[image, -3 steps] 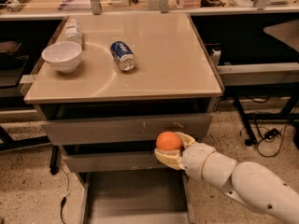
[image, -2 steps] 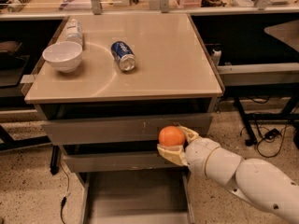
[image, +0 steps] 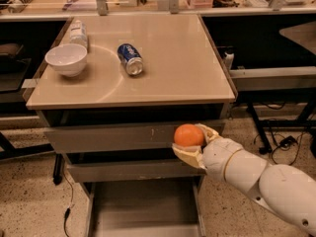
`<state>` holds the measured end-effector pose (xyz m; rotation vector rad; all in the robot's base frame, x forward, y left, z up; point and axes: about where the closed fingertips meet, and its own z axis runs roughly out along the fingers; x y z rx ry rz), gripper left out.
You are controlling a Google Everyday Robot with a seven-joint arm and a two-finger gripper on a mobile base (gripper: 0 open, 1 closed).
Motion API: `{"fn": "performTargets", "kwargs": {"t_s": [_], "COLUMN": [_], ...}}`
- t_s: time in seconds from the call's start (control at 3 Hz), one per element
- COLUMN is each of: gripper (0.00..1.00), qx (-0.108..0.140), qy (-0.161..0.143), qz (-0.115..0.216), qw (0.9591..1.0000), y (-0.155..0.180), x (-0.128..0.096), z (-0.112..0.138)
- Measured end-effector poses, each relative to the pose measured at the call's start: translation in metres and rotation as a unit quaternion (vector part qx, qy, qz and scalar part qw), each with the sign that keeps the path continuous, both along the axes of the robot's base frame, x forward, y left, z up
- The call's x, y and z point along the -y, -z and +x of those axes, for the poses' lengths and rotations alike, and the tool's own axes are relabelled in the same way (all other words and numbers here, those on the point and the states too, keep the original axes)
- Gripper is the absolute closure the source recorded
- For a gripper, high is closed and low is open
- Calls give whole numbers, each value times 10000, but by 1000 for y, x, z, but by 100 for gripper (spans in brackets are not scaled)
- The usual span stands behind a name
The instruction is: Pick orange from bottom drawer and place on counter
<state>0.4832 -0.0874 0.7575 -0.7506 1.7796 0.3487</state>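
Observation:
My gripper (image: 191, 143) is shut on the orange (image: 188, 135) and holds it in front of the upper grey drawer fronts, just below the counter's front edge at the right. The white arm reaches in from the lower right. The bottom drawer (image: 98, 204) is pulled open below, and its grey floor shows nothing on it. The beige counter (image: 173, 58) lies above the gripper.
On the counter stand a white bowl (image: 66, 59) at the left, a clear bottle (image: 79, 32) lying behind it, and a blue soda can (image: 130, 59) lying on its side. Black table legs and cables (image: 276, 137) are on the floor at the right.
My gripper has lifted the orange a little higher, from the level of the middle drawer front toward the top drawer front. Nothing on the counter has moved.

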Motion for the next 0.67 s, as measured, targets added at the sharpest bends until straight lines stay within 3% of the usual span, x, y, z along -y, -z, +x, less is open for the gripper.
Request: {"fn": "performTargets", "kwargs": {"t_s": [0.67], "gripper": [100], "qx": [329], "qy": [207], "qz": [-106], "qw": [9992], "y": [-38], "x": [13], "z": [20]}}
